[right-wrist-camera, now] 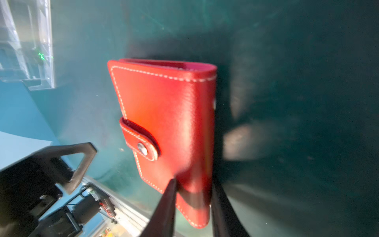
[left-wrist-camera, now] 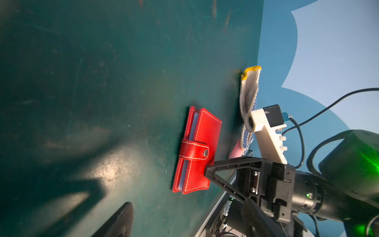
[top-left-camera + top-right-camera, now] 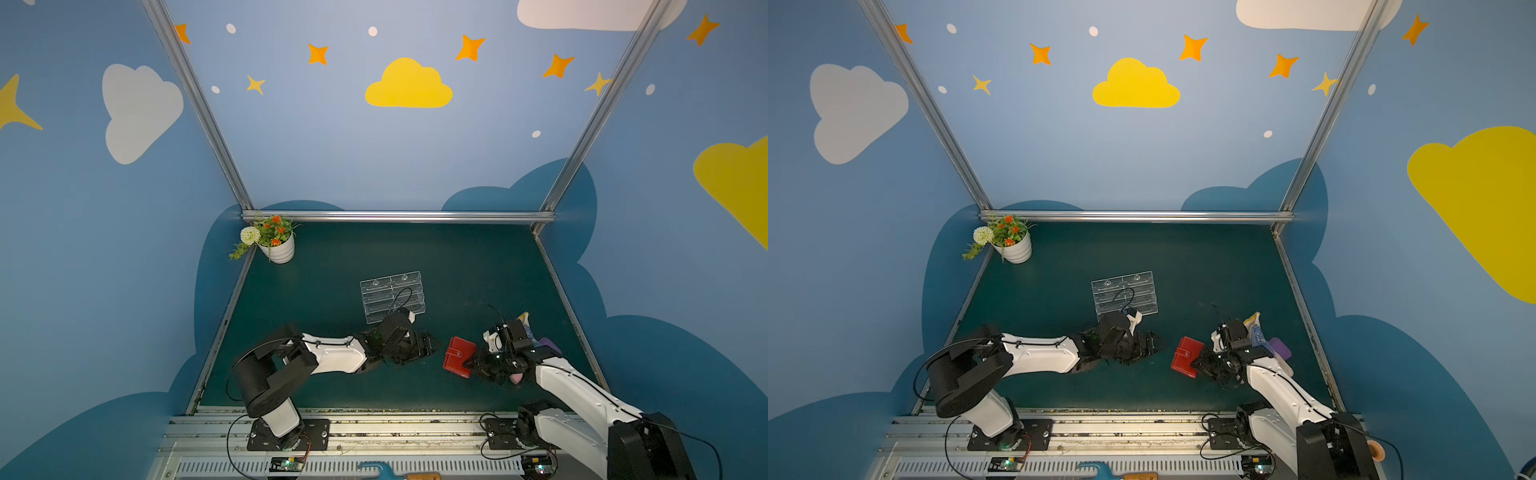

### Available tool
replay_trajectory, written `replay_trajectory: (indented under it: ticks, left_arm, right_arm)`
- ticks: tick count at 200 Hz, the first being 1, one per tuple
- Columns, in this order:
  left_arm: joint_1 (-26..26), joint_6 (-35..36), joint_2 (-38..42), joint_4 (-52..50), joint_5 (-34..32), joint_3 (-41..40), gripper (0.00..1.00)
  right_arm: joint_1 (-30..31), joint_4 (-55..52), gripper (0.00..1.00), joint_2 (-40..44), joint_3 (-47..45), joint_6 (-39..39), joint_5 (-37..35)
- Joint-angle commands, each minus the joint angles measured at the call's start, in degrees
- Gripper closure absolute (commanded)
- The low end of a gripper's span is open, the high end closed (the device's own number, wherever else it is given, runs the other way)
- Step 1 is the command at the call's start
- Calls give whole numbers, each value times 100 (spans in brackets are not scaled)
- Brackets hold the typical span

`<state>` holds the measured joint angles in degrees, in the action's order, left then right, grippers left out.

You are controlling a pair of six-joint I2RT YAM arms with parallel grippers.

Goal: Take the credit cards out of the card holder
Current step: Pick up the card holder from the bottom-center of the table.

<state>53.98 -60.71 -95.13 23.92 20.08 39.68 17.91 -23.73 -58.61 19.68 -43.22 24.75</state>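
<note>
Mid-table (image 3: pixel 457 257), right end effector (image 3: pixel 468 365) pinches card holder's (image 3: pixel 457 355) edge; left end effector (image 3: pixel 432 345) spread.

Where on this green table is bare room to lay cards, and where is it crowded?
Free: the far strip behind the clear stand, from flower pot to side rail; the near strip between card holder and front rail. Crowded: around the right gripper and glove.

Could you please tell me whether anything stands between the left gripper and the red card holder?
Nothing visible does: in a top view only bare green mat separates the left gripper from the red card holder, whose edge the right gripper pinches. Its snap tab is fastened.
</note>
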Motion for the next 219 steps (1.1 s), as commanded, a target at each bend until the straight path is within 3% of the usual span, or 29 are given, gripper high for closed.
replay_trajectory:
  ticks: [1,22,90,147,188,219]
  left_arm:
    - [31,13,-137,138,-41,135,20]
    - [33,-25,-238,232,-49,119,21]
    - [28,-230,-465,650,20,106,22]
    - [-27,-438,-647,1059,-24,-17,14]
    - [-51,-557,-738,1686,126,-128,10]
    - [-63,-534,-728,1771,77,-203,13]
  right_arm:
    - [96,188,86,-120,-105,-72,-102]
    - [147,161,100,-14,-69,-43,-180]
    - [479,136,100,670,103,94,-164]
    - [696,350,100,1447,104,79,98]
    - [710,736,100,1543,23,-104,365]
    - [712,1078,100,1530,14,-354,558]
